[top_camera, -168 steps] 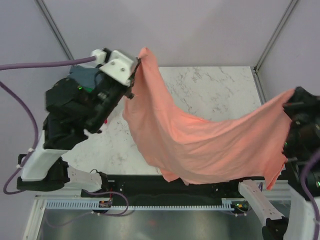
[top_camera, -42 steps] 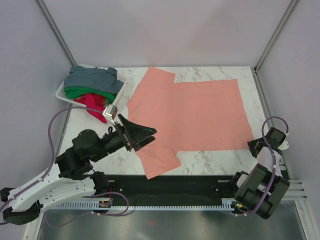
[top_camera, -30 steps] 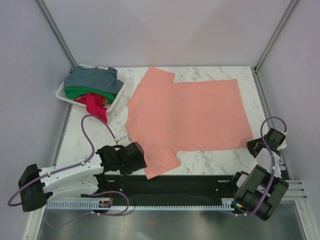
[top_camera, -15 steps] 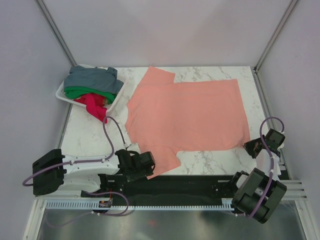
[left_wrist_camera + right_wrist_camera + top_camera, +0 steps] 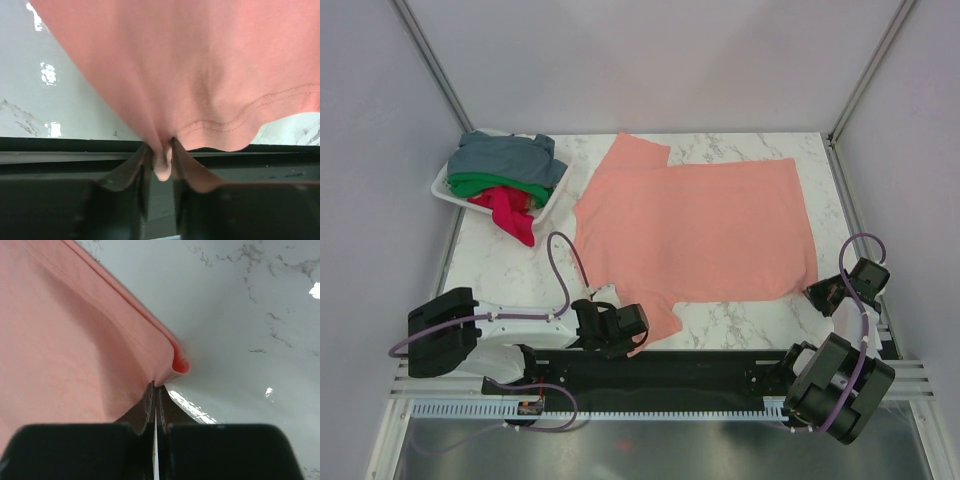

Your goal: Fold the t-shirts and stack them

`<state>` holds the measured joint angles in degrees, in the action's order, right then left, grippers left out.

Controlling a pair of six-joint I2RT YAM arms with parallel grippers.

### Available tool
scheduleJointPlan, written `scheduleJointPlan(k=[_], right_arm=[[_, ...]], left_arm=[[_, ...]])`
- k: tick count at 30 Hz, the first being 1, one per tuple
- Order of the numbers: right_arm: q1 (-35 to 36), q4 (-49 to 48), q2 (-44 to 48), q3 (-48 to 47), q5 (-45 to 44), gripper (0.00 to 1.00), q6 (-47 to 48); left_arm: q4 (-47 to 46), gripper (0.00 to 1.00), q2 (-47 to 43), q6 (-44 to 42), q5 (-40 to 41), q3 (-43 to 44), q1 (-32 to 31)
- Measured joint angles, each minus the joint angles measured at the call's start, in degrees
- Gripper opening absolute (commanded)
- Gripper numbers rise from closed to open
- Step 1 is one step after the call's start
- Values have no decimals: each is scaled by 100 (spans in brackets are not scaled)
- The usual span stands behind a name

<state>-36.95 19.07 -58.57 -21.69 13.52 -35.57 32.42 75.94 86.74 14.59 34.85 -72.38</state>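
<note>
Lying flat on white marble surface: salmon-pink cloth t-shirt. Pinching near sleeve hem: left gripper. Pinching bottom hem corner: right gripper. Small bites: cloth maybe slipping out during lift.

bright, even light from above, with only faint shadows. small white glare spots sit on the table in both wrist views, whose dark near foreground is blurred. top view sharp.

Chunky black joints and white shells on both the left arm and right arm. Looped purple cables coming off each. Matte black wedge fingers, tapering to thin tips.
</note>
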Motion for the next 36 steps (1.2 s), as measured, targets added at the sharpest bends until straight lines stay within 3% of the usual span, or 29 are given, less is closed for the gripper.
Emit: scheduleJointPlan(k=[1, 2, 7, 16, 26, 31, 36], right_arm=[[0, -2, 0, 0, 7, 0, 4], [0, -2, 0, 0, 22, 0, 4], [-4, 9, 9, 0, 188, 0, 39], [-4, 852, 925, -245, 592, 0, 146], [-4, 1969, 1526, -734, 629, 0, 201], [-4, 2216, 1497, -824, 509, 0, 199], [-4, 2214, 1152, -1117, 308, 0, 190]], left_arm=[[-15, 17, 24, 0, -4, 35, -13], [-28, 2, 42, 0, -4, 55, -22], [-46, 2, -160, -31, 68, 55, -11], [297, 2, -2000, -111, 122, -52, 20], [2000, 2, -3311, -181, 352, 391, 20], [2664, 2, -3543, -402, 745, 977, 46], [2857, 2, -3088, -986, 898, 1513, 444]])
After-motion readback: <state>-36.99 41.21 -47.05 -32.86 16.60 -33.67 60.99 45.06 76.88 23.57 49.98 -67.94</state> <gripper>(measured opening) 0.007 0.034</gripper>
